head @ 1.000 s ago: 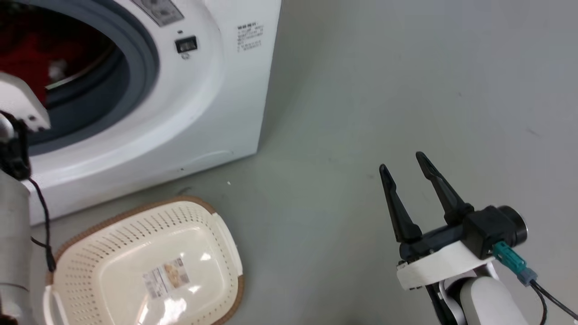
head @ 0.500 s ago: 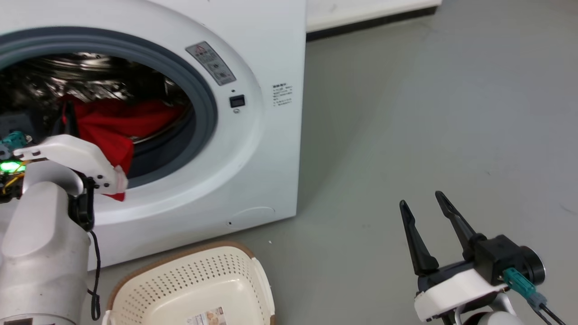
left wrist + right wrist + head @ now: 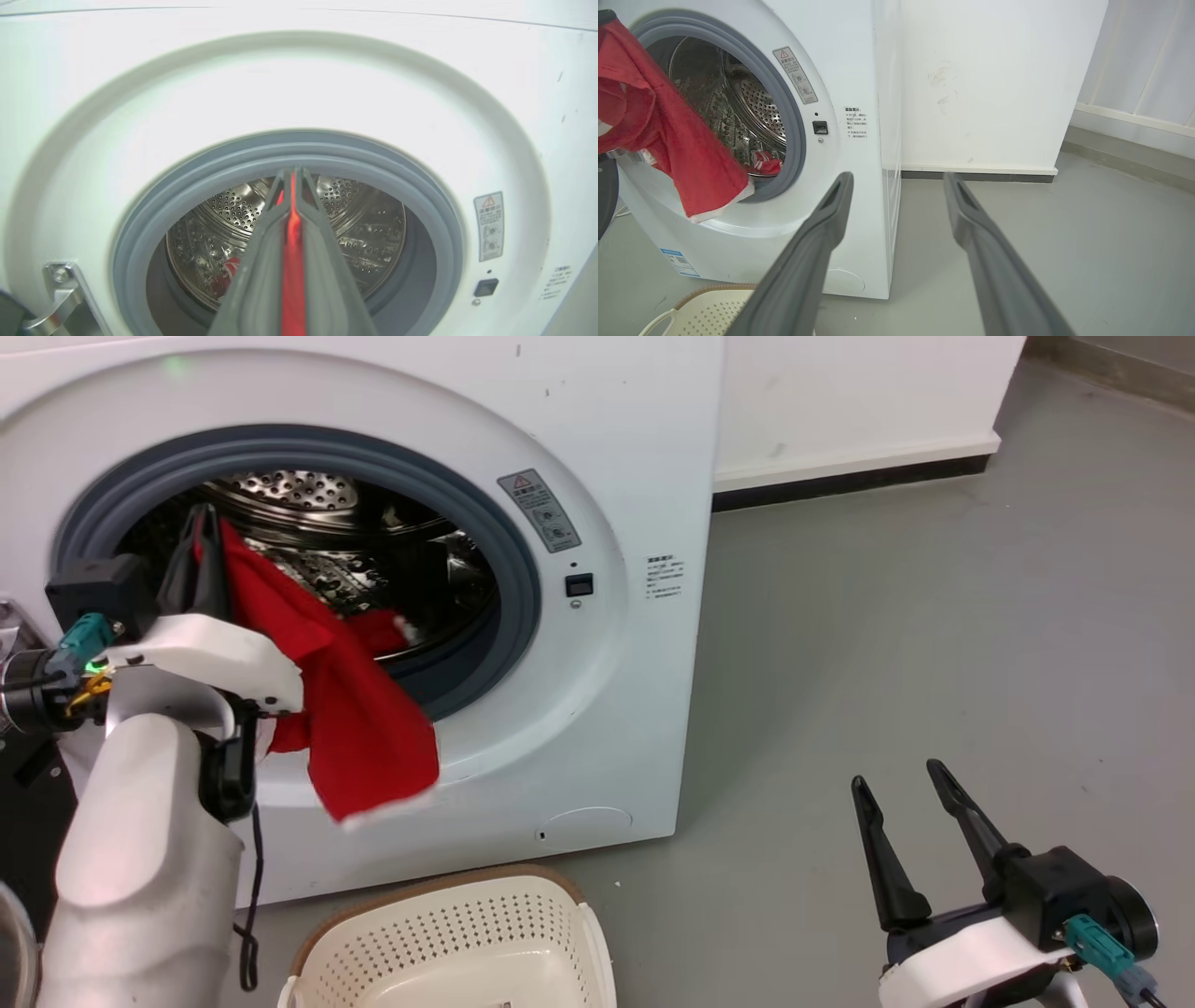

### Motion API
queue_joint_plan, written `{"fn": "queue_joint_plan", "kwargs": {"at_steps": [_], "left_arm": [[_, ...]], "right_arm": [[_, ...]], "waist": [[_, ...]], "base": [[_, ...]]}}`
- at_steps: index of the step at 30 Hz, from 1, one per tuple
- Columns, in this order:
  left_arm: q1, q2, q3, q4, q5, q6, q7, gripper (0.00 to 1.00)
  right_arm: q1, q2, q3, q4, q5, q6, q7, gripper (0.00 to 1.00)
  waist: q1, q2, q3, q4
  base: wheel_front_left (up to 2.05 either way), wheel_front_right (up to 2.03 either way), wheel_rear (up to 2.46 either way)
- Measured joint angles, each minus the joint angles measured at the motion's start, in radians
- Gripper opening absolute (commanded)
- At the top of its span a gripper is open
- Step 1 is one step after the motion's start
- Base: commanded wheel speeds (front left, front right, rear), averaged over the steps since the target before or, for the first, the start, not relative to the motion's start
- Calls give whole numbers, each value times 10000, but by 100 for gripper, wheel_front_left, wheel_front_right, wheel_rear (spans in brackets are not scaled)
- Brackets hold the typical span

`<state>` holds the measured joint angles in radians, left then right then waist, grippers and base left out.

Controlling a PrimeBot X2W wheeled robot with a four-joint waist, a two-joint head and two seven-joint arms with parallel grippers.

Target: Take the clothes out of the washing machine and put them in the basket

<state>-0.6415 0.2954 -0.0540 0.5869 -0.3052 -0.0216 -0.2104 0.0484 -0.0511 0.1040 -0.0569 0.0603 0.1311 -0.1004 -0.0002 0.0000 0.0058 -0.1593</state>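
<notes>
Left gripper (image 3: 201,518) is seen up at the porthole of the washing machine (image 3: 616,439), clamped tight on a red garment (image 3: 364,737). In the left wrist view a thin strip of that red cloth is sandwiched between the two fingers (image 3: 261,261), which are pressed nearly flat together.

The garment is draped out over the grey gasket (image 3: 509,569) and the lower lip of the opening. Its white-edged hem is left hanging down the machine's front, above the basket (image 3: 448,943) and not touching it. More red fabric (image 3: 763,163) is spotted low in the perforated steel drum (image 3: 299,490). Whether it's part of the same piece can't be told.

The basket is parked on the grey floor (image 3: 887,616) just in front of the machine, below the porthole and a bit to its right. Its near end is cut off by the bottom of the head view.

Right gripper (image 3: 896,777) is held low, off to the right and well apart from the machine. Its fingers are spread wide with nothing between them. A warning sticker (image 3: 540,511) is stuck just right of the gasket.
</notes>
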Motion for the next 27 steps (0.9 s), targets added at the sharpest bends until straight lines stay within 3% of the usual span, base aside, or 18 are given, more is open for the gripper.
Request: {"fn": "queue_joint_plan", "kwargs": {"at_steps": [4,5,12,19,27], "left_arm": [[948,-222,-82,-1975,-38,355,602,0],[1821,-247,-98,-3402,-92,593,1095,0],[4020,-721,-236,-5415,-418,1112,1833,0],[5565,-1356,-669,-5244,-708,1204,1864,0],[5978,-1831,-1099,-3588,-779,1103,1131,0]], "right_arm": [[92,0,-56,-71,8,0,44,100],[149,0,-100,-132,15,0,56,100],[88,0,-65,-165,13,0,86,100],[-144,0,123,-161,0,0,84,100],[-685,0,295,-276,-4,0,27,100]], "waist": [[2,1,61,175],[2,0,163,268],[3,0,513,413],[3,0,928,452],[3,0,1822,358]], "base": [[0,0,0],[0,0,0],[0,0,0],[0,0,0],[0,0,0]]}}
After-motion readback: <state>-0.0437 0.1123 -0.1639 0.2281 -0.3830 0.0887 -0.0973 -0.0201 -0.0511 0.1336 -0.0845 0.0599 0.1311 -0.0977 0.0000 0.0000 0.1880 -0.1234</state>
